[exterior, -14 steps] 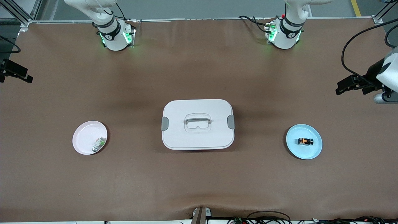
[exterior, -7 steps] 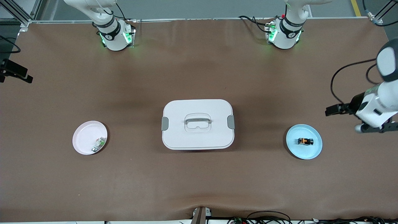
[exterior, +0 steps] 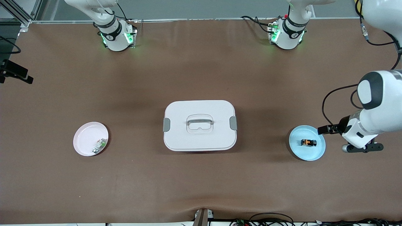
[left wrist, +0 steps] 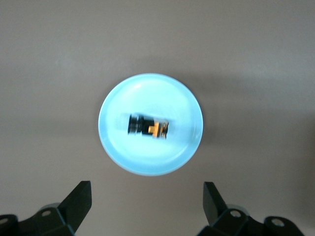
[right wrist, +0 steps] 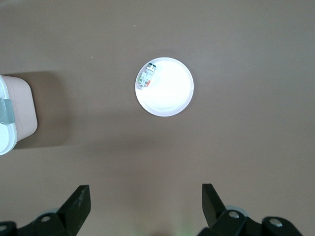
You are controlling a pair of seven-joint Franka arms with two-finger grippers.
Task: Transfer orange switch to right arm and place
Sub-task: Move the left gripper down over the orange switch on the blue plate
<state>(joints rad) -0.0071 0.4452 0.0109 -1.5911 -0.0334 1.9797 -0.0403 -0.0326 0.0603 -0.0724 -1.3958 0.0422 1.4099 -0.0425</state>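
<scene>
**Orange switch on blue plate, both jaws wide and empty**

Two plates, one box, two small parts on the brown worktop (exterior: pixel 201 62). One orange switch (exterior: pixel 308 142), lying flat in the blue plate (exterior: pixel 298 149) toward the left arm's end. One white-and-green part (exterior: pixel 99 145) in the pink plate (exterior: pixel 83 138) toward the right arm's end. One white lidded box (exterior: pixel 200 125) with grey latches between the two plates, well apart from each.

Left gripper (left wrist: pixel 147 206) up in the air near the blue plate, wrist camera looking straight down on the switch; jaws spread wide, holding nothing, touching nothing. Left arm (exterior: pixel 373 119) reaching in from the worktop's edge.

Right gripper (right wrist: pixel 146 206) waiting high over the worktop near the pink plate, at the left edge of the front view; jaws likewise spread wide, empty, clear of plate and part.
</scene>
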